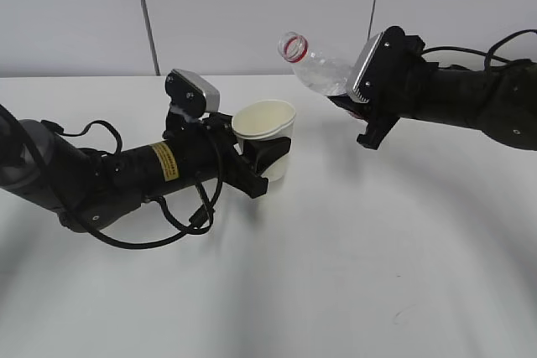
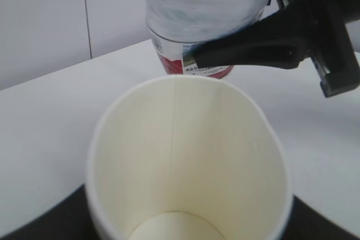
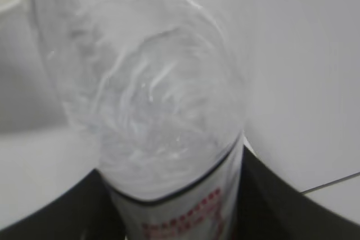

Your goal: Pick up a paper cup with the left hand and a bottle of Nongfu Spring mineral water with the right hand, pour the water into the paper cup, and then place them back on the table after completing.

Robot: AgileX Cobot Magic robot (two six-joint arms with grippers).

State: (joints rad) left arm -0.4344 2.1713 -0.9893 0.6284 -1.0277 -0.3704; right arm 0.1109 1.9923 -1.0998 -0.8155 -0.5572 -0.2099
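left fingers (image 1: 267, 165): clamped on paper cup (image 1: 267, 136), upright above worktop (image 1: 352, 249) | right fingers (image 1: 357, 111): gripping bottle (image 1: 317, 64), tilted, uncapped mouth toward cup

I see cream paper cup (image 1: 267, 127), clear bottle (image 1: 317, 64) with red neck ring and red-white label, white table (image 1: 377, 249), black arms, yellow label (image 1: 164, 161) on left one.

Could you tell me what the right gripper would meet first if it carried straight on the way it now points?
Probably the paper cup: the right gripper, holding the tilted bottle, points left and slightly down, toward the cup. Depth is unclear.
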